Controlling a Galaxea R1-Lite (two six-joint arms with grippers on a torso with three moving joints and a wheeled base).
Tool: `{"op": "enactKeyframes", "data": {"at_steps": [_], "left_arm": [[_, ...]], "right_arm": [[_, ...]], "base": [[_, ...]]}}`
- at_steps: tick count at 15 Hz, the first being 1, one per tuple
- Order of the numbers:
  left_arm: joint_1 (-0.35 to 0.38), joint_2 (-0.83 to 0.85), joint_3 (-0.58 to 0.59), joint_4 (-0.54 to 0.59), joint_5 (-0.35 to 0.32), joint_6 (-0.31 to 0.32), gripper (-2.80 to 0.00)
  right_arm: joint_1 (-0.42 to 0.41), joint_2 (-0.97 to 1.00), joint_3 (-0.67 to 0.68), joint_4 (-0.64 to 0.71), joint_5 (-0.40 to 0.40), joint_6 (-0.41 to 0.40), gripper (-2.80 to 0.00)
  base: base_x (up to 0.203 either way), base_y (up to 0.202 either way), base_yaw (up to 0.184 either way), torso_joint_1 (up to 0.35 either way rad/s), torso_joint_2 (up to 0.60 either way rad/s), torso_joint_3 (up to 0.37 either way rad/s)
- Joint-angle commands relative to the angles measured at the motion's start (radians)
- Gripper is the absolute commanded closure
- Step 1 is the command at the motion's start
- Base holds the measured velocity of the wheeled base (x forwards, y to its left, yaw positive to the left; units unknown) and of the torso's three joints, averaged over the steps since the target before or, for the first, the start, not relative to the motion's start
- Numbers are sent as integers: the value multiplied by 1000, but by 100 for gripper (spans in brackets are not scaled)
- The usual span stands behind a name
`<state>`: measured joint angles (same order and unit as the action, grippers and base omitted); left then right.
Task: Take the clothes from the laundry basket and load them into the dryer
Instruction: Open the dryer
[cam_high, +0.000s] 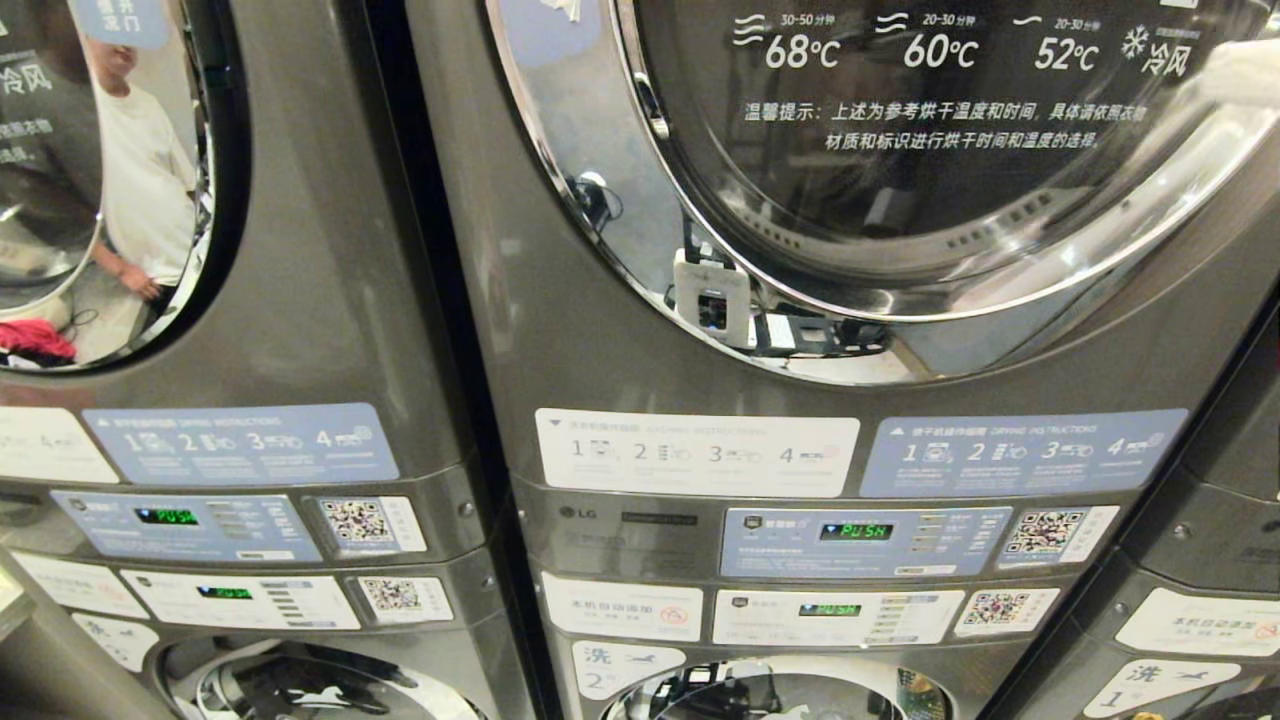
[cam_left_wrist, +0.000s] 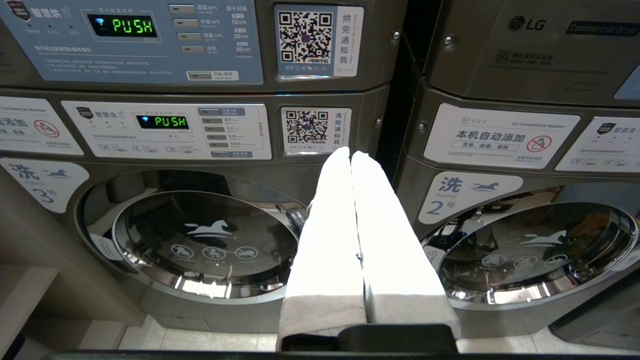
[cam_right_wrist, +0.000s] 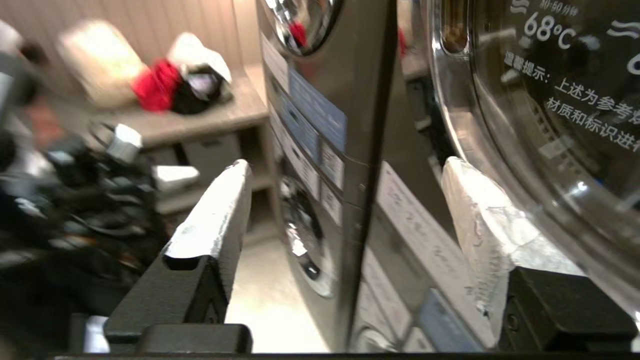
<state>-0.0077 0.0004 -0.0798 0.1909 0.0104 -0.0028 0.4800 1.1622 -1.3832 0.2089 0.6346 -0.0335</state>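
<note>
The dryer (cam_high: 900, 150) fills the middle of the head view, and its round glass door with temperature labels is closed. My right gripper (cam_right_wrist: 346, 162) hangs open and empty close beside that door (cam_right_wrist: 550, 100), one white finger (cam_right_wrist: 480, 220) nearly against the chrome rim. Far behind it, red, black and white clothes (cam_right_wrist: 175, 85) lie heaped on a wooden bench. I cannot make out the laundry basket there. My left gripper (cam_left_wrist: 351, 152) is shut on nothing, low down in front of the washers.
A second dryer (cam_high: 150, 150) stands to the left, its door reflecting a person and red cloth. Control panels (cam_high: 860, 540) and washer doors (cam_left_wrist: 205, 240) sit below. Dark equipment (cam_right_wrist: 75, 200) crowds the space by the bench.
</note>
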Motion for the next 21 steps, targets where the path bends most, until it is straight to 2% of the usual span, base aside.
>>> {"op": "enactKeyframes", "data": {"at_steps": [1,2,6,9,10,12,14,16,18,21], "left_arm": [[0,0,0,1,0,0,0],[0,0,0,1,0,0,0],[0,0,0,1,0,0,0],[0,0,0,1,0,0,0],[0,0,0,1,0,0,0],[0,0,0,1,0,0,0],[0,0,0,1,1,0,0],[0,0,0,1,0,0,0],[0,0,0,1,0,0,0],[0,0,0,1,2,0,0]], "right_arm": [[31,87,-16,-10,-1,-38,-280],[47,121,-30,-48,-3,-42,-280],[140,280,-75,-379,-64,-42,-280],[160,378,-116,-511,-119,-48,-280],[174,404,-136,-521,-141,-66,-280],[218,466,-195,-526,-253,-109,-280],[261,534,-266,-526,-341,-119,-280],[285,587,-319,-523,-370,-123,-280],[300,633,-375,-512,-434,-131,-280],[302,660,-417,-482,-449,-134,-280]], "base": [[0,0,0,0,0,0],[0,0,0,0,0,0],[0,0,0,0,0,0],[0,0,0,0,0,0],[0,0,0,0,0,0],[0,0,0,0,0,0],[0,0,0,0,0,0],[0,0,0,0,0,0],[0,0,0,0,0,0],[0,0,0,0,0,0]]}}
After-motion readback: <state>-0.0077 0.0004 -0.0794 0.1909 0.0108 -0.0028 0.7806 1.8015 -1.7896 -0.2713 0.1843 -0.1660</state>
